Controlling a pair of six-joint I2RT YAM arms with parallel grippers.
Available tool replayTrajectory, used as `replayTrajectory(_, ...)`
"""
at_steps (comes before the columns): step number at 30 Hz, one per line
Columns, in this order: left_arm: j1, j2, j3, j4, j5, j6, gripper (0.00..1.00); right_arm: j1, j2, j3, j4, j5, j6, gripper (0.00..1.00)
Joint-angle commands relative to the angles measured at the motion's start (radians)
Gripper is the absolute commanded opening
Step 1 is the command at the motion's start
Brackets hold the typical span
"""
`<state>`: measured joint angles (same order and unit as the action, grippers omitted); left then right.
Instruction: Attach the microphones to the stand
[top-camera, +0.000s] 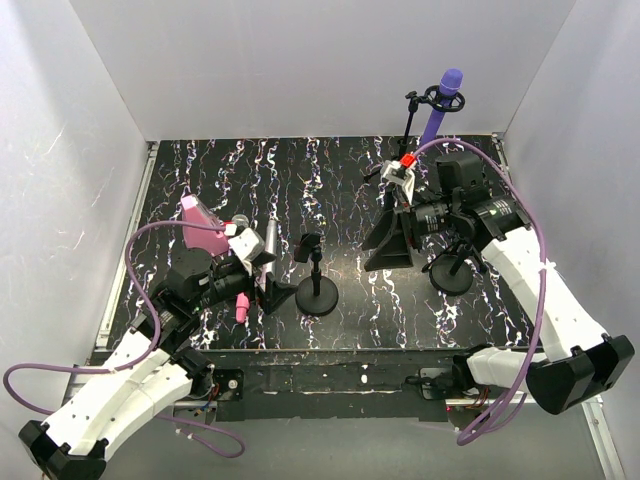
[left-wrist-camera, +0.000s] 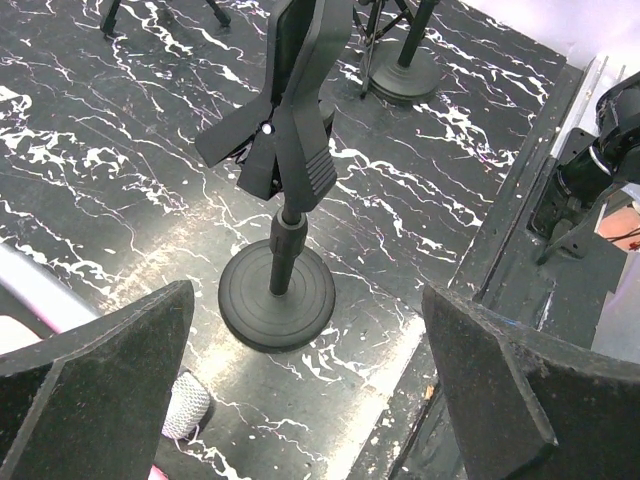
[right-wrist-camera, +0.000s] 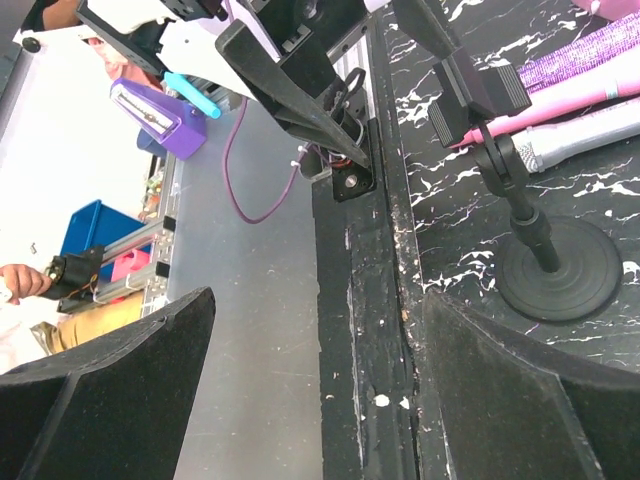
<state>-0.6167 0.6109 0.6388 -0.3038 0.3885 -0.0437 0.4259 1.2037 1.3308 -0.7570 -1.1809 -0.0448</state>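
1. The purple microphone (top-camera: 450, 85) is seated upright in the ring of the tall stand (top-camera: 410, 120) at 1 o'clock on the table, so that part of the task can be judged done.
2. Three microphones lie side by side on the table at about 8 o'clock: the glittery microphone (right-wrist-camera: 600, 45), the pink microphone (right-wrist-camera: 575, 95) and the silver-grey microphone (right-wrist-camera: 590, 143). None of them is attached. A pink wedge (top-camera: 203, 228) sits just behind them at 9 o'clock.
3. A low desk stand (left-wrist-camera: 278, 300) is placed at 6 o'clock, just beside the loose microphones, with its clip (left-wrist-camera: 300, 120) tilted and empty. It is probably kept there to make for a short carry. A second low stand (top-camera: 452, 275) is set at 4 o'clock, beside the right arm.
4. The left gripper (left-wrist-camera: 307, 290) is held over the gap between the loose microphones and the desk stand, and points nearly level, high above the table. Its fingers are spread wide and nothing is clasped or touched by them. A grey mesh head (left-wrist-camera: 185, 405) shows just under the left finger, but it cannot be told which microphone it belongs to.
5. The right gripper (right-wrist-camera: 318, 300) is likewise spread wide and holds nothing. In its wrist view it is pointed across the near table edge towards the desk stand.
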Motion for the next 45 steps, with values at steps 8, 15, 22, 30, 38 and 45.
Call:
replayTrajectory(8,0.005,-0.030,-0.057,0.051,0.027,0.039,0.98,0.040,0.019,-0.001,0.231,0.069,0.288,0.89)
replayTrajectory(15,0.003,0.018,-0.079,0.150,0.064,0.077,0.98,0.068,0.059,0.036,0.289,0.160,0.445,0.86)
replayTrajectory(22,0.003,0.136,-0.038,0.242,0.061,0.128,0.98,0.134,0.092,0.039,0.329,0.249,0.520,0.84)
replayTrajectory(30,0.003,0.165,0.002,0.196,0.020,0.159,0.98,0.307,0.214,0.221,0.188,0.676,0.600,0.86)
replayTrajectory(38,0.005,0.078,-0.088,0.226,-0.011,0.091,0.98,0.412,0.275,0.278,0.125,0.923,0.611,0.86)
replayTrajectory(45,0.003,0.069,-0.163,0.333,-0.039,0.051,0.98,0.419,0.290,0.262,0.137,0.925,0.631,0.77)
